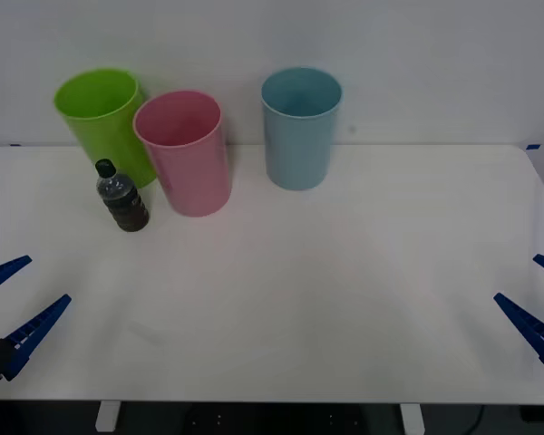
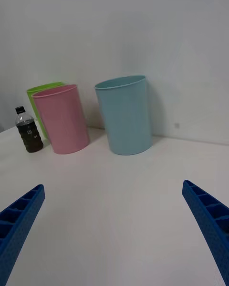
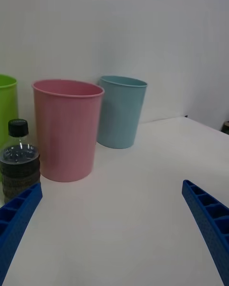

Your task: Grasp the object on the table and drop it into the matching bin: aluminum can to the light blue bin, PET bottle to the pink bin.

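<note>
Where the PET bottle (image 1: 122, 197) stands, the pink bin (image 1: 188, 152) crowds beside it.

Upright PET bottle (image 1: 122, 197) beside pink bin (image 1: 187, 154)

Setting: a bare test room of the lab kind, marked by a large white worktop (image 1: 344, 299) pushed against a plain white wall (image 1: 417, 54), with three plastic bins, lime green (image 1: 104, 122), pink (image 1: 189, 159) and light blue (image 1: 299, 131), lined up along its far edge.
</note>
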Controlling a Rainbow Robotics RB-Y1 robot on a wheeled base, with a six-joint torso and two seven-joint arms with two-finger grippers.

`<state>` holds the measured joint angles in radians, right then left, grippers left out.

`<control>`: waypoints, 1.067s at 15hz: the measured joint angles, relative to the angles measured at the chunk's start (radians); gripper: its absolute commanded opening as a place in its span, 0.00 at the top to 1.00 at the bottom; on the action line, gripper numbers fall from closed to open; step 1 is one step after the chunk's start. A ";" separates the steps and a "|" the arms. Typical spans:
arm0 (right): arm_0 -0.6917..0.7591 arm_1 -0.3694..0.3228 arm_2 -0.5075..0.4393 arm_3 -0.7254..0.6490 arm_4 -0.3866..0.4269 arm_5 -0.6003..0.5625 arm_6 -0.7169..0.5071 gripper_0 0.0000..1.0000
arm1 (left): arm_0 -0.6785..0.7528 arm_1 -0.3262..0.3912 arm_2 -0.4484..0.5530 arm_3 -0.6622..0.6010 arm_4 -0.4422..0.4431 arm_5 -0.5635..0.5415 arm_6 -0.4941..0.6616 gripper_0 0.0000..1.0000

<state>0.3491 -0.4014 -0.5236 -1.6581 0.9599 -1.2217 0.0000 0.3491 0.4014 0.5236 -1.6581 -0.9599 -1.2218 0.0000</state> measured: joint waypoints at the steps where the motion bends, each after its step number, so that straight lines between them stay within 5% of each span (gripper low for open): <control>1: 0.000 0.000 0.000 0.000 0.000 0.000 0.000 0.00 | 0.000 0.000 0.000 0.000 0.000 0.000 0.000 0.00; 11: 0.000 0.000 0.000 0.000 0.000 0.000 0.000 0.00 | -0.017 -0.010 -0.037 0.019 -0.023 0.050 -0.001 0.00; 16: 0.000 0.000 0.000 0.000 0.000 0.000 0.000 0.00 | -0.025 -0.011 -0.086 0.020 -0.088 0.195 -0.019 0.00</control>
<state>0.3491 -0.4015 -0.5236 -1.6581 0.9599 -1.2217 0.0000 0.3237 0.3909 0.4375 -1.6384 -1.0480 -1.0266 -0.0194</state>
